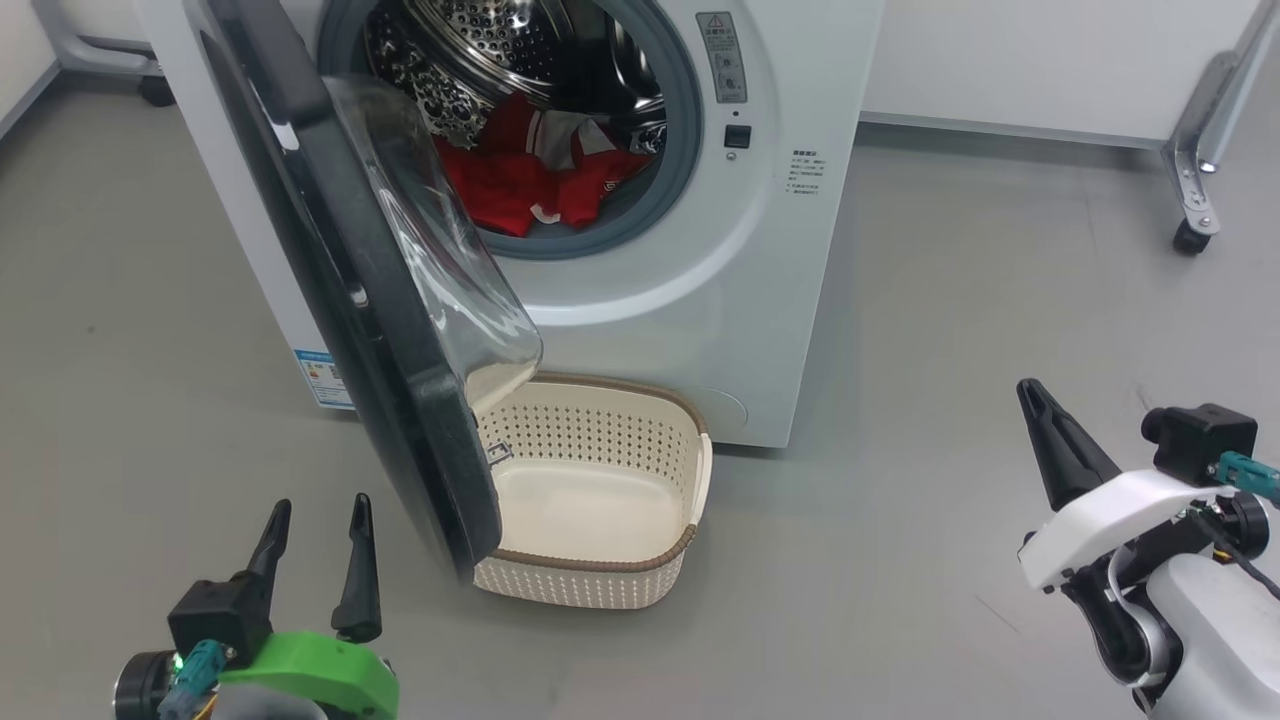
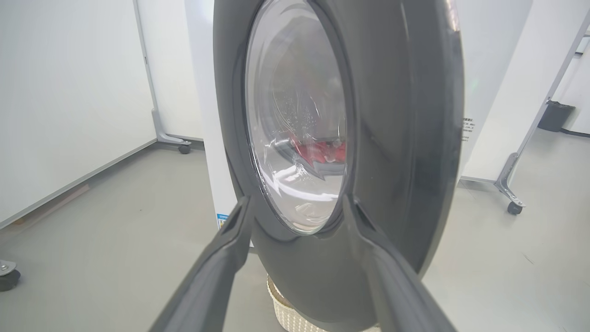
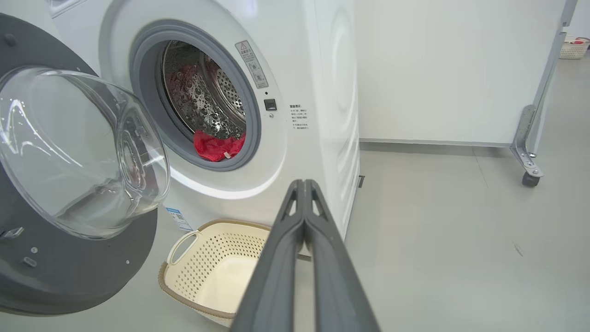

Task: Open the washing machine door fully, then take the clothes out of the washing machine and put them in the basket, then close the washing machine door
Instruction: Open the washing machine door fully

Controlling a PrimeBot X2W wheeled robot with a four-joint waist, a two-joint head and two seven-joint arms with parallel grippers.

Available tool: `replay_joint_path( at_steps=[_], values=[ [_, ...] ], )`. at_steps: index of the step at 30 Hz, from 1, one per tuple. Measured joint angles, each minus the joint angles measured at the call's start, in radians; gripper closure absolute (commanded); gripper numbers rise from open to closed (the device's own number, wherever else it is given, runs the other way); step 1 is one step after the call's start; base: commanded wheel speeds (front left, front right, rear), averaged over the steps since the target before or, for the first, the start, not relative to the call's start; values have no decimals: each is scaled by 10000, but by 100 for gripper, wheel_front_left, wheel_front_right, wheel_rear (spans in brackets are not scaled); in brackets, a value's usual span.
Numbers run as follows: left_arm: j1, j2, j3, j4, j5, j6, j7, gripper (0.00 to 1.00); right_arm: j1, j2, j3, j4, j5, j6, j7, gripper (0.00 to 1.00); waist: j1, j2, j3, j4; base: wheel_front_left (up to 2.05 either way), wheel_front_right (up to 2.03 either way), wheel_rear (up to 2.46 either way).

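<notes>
Bright, even light; reflections glare on the washing machine door (image 2: pixel 336 138).

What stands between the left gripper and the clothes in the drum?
The partly open washing machine door: in the head view it stands between the left gripper and the clothes; in the left wrist view the red shows through its glass.

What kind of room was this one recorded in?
Probably a lab or test bay set up as a laundry corner, not a home: the washing machine stands free on a grey floor, backed by white partition panels on castor feet, with a basket before it.
</notes>
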Motion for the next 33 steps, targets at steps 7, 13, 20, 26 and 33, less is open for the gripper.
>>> replay_joint_path(
  at_steps=[7, 13, 20, 26, 33],
  values=[
    [32, 58, 420, -186, 44, 2, 0, 0, 702, 19, -341, -408, -125, -466, -86, 100, 0, 0, 30, -405, 0, 0, 0],
    [35, 50, 447, -226, 59, 2, 0, 0, 1260, 65, -502, -648, -466, -731, -88, 47, 0, 0, 137, -522, 0, 0, 0],
    [69, 44, 548, -295, 79, -2, 0, 0, 1406, 104, -867, -1221, -1156, -1051, -88, 0, 0, 0, 338, -580, 0, 0, 0],
    [81, 4, 587, -297, 132, -31, 0, 0, 1681, 282, -1465, -1772, -1639, -1168, -88, 0, 1, 0, 422, -603, 0, 0, 0],
    [105, -38, 625, -299, 146, -88, 0, 0, 2026, 671, -2109, -2416, -2194, -1235, -88, 0, 1, 0, 479, -587, 0, 0, 0]
  ],
)
